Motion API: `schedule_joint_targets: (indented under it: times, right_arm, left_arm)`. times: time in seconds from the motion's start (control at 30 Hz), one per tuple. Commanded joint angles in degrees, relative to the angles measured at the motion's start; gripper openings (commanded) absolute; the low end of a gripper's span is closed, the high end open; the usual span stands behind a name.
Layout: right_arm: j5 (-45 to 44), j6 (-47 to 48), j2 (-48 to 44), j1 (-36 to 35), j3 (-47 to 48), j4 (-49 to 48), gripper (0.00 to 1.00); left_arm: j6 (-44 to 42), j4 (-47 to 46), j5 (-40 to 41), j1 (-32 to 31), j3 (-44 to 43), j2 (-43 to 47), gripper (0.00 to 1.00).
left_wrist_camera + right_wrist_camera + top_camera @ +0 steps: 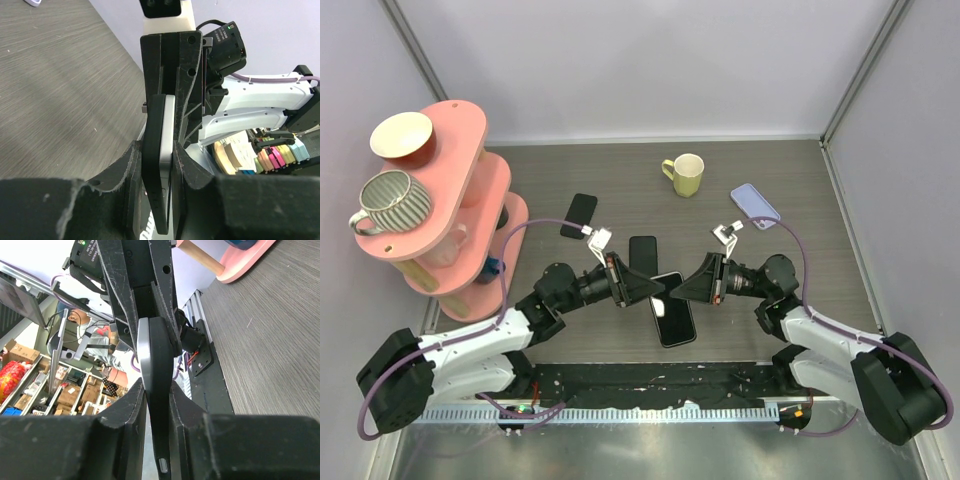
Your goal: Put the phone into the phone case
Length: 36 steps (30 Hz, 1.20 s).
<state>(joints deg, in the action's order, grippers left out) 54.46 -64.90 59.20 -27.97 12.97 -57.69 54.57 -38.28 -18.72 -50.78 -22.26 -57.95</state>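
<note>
Black-screened phone [675, 318] above the table [800, 290], its 12 o'clock end hidden by arms, left end effector [654, 292] and right end effector [682, 290] each clamped on it, black case [155, 170] against its silver edge, seating unclear.

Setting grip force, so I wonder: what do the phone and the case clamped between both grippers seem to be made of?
The phone: its edge looks like smooth silver metal, maybe painted plastic; it shows a pale satin sheen. The case: probably matte black rubbery plastic; dull, no glare, with a moulded button bump.
</note>
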Motion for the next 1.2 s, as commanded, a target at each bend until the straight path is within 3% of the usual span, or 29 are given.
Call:
schedule_joint_targets:
  times: [0.0, 0.07, 0.2, 0.23, 0.4, 0.5, 0.57, 0.67, 0.7, 0.73, 0.8, 0.87, 0.97, 1.1, 1.17]
  right_arm:
    - [-1.3, -1.9, -0.2, -0.4, 3.5, -7.4, 0.12]
    - [-1.3, -1.1, -0.8, -0.4, 3.6, -6.0, 0.09]
    - [-0.9, 1.2, -1.9, -0.4, 3.0, -3.2, 0.07]
    - [-0.7, 2.0, -2.1, -0.4, 2.9, -2.8, 0.07]
    - [0.3, 2.8, -3.1, -0.4, 1.6, -2.0, 0.06]
    - [-0.1, 3.0, -3.3, -0.4, 1.4, -1.8, 0.06]
    - [-0.1, 3.1, -3.0, -0.4, 1.5, -1.7, 0.06]
    - [0.3, 3.2, -2.5, -0.4, 1.8, -1.5, 0.08]
    - [0.4, 2.9, -2.4, -0.4, 2.1, -1.2, 0.11]
    - [0.4, 2.8, -2.1, -0.4, 2.3, -0.9, 0.22]
    - [0.2, 1.9, -2.1, -0.4, 3.5, 0.1, 0.31]
    - [-0.5, 0.7, -2.4, -0.3, 4.2, 0.0, 0.42]
    - [-2.2, -0.1, -3.5, -0.3, 6.2, 3.3, 0.46]
    - [-3.2, -0.5, -4.2, -0.3, 7.6, 5.0, 0.43]
    - [-2.9, -0.5, -4.2, -0.3, 7.8, 5.1, 0.31]
  left_arm:
    - [-3.0, -0.5, -3.4, -0.5, -1.4, -1.4, 0.0]
    - [-3.1, -0.3, -3.5, -0.5, -1.4, -1.5, 0.0]
    - [-3.8, 3.3, -1.6, -0.5, -2.4, -0.5, 0.37]
    - [-3.9, 4.1, -1.2, -0.5, -2.6, -0.3, 0.41]
    - [-2.1, 4.5, -0.4, 0.0, -1.9, 1.2, 0.51]
    - [0.2, 0.3, -1.1, 0.0, -0.6, 0.6, 0.51]
    - [1.6, -3.0, -2.3, 0.1, -0.1, -0.4, 0.46]
    - [3.2, -7.7, -3.4, 0.2, 1.0, -1.6, 0.27]
    - [3.4, -8.6, -4.1, 0.1, 1.0, -1.9, 0.16]
    - [3.0, -9.2, -4.9, 0.2, 1.0, -2.3, 0.1]
    - [0.8, -9.1, -7.6, 0.1, 0.6, -3.1, 0.0]
    - [-0.6, -8.7, -9.0, 0.2, 0.6, -4.0, 0.0]
    - [-1.5, -8.7, -11.9, 0.4, 0.1, -4.9, 0.0]
    - [-1.8, -8.7, -15.0, 0.4, -1.2, -6.7, 0.0]
    - [-2.3, -7.9, -15.1, 0.4, -1.4, -6.9, 0.0]
